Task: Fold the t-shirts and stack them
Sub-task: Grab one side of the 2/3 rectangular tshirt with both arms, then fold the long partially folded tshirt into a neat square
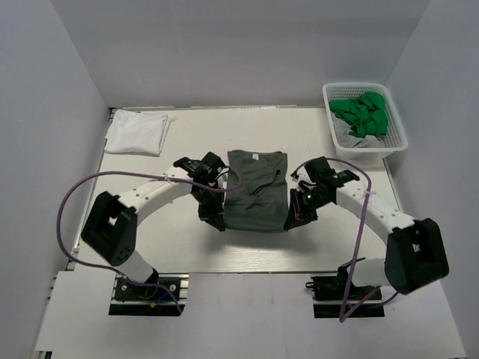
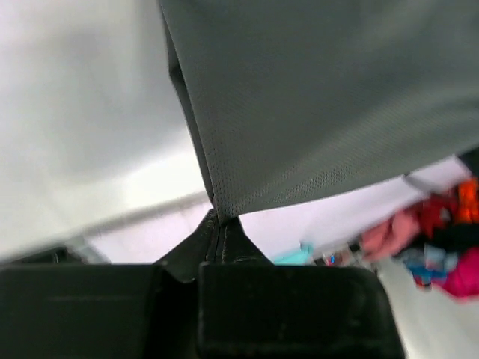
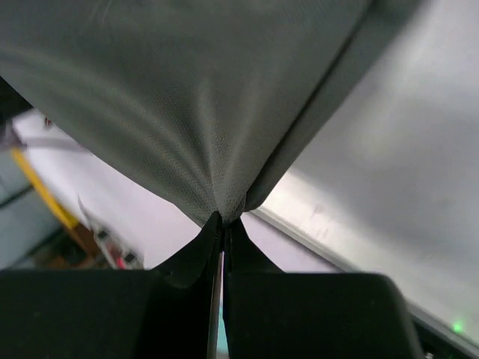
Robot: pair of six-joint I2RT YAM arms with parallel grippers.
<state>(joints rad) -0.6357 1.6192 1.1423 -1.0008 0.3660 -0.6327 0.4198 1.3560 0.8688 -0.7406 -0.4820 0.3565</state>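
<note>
The dark olive-grey t-shirt (image 1: pixel 256 191) lies folded to a roughly square rectangle in the middle of the table, neck at the far end. My left gripper (image 1: pixel 215 221) is shut on its near left corner, seen pinched between the fingertips in the left wrist view (image 2: pixel 218 217). My right gripper (image 1: pixel 293 219) is shut on the near right corner, seen in the right wrist view (image 3: pixel 224 218). Both corners are lifted off the table; the grey cloth (image 2: pixel 322 97) (image 3: pixel 187 90) hangs above each wrist camera. The white t-shirt (image 1: pixel 137 132) lies folded at the far left of the table.
A white basket (image 1: pixel 397 127) with green cloth (image 1: pixel 361 114) in it stands at the far right. The table's near edge (image 1: pixel 247 272) runs just behind the grippers. Grey walls enclose the table on three sides.
</note>
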